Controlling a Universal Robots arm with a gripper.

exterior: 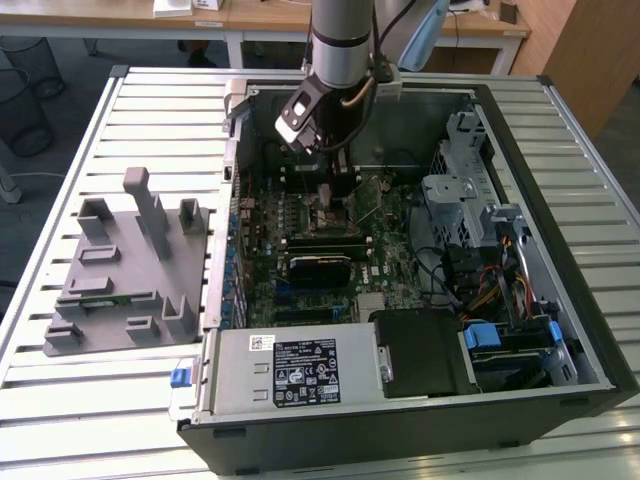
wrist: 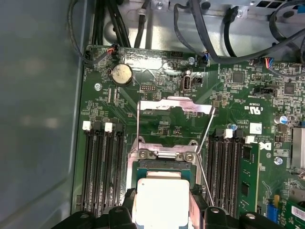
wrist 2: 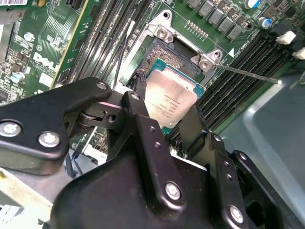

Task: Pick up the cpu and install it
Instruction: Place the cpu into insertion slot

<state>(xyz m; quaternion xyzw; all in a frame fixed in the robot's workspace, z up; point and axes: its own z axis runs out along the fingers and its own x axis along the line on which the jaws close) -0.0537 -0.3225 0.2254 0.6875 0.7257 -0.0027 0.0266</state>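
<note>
End effector (wrist 2: 167,109) closed on cpu (wrist 2: 174,94) edges; cpu held just above open socket (wrist: 164,166), motherboard (wrist: 228,95) beneath.

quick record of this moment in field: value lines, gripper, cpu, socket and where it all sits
gripper: shut on the cpu, gripping two opposite edges
cpu: metal top up, over the socket; not seated
socket: load plate swung open, lever unlatched
setting: open computer case on a slatted table

Pale slatted table (exterior: 150,100), wooden desks (exterior: 260,15) beyond
</note>
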